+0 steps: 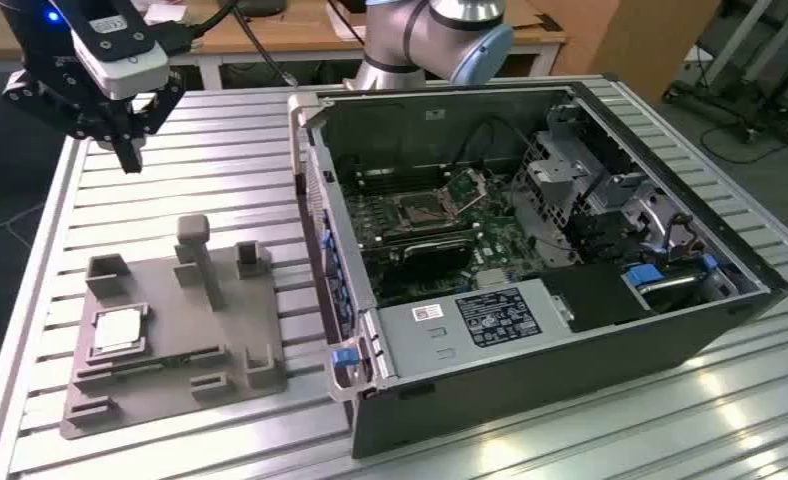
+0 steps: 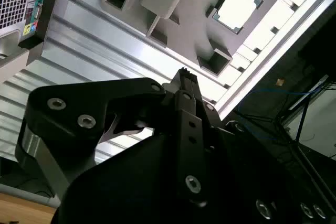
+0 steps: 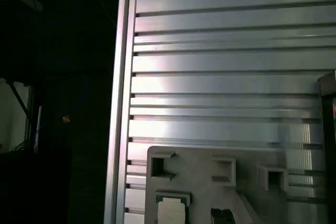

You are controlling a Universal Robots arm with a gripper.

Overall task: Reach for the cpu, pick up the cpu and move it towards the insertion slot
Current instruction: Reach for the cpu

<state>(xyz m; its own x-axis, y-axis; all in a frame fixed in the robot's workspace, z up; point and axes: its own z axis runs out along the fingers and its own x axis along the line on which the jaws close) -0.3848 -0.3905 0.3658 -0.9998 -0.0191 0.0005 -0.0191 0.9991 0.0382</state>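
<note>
One chip to fetch, and this is the reach: the gripper (image 1: 129, 160) hangs over the slatted table (image 1: 194, 190), jaws pinched together on nothing. To do it well, I'd say, the jaws must part wider than the chip before any descent. They should come down square to its sides and stay off the tall post (image 1: 197, 255) on the grey fixture (image 1: 227, 335) (a snag there looks the likeliest upset).

Now the layout. The cpu (image 1: 117, 330) lies flat in a pocket of the fixture, hard by the table's edge on the exterior view's left, toward the near corner. The gripper is up by the far corner on that same edge, well apart from the chip, with bare slats between. The insertion slot (image 1: 418, 208) sits inside the open computer case (image 1: 501, 320), beyond the fixture.
</note>
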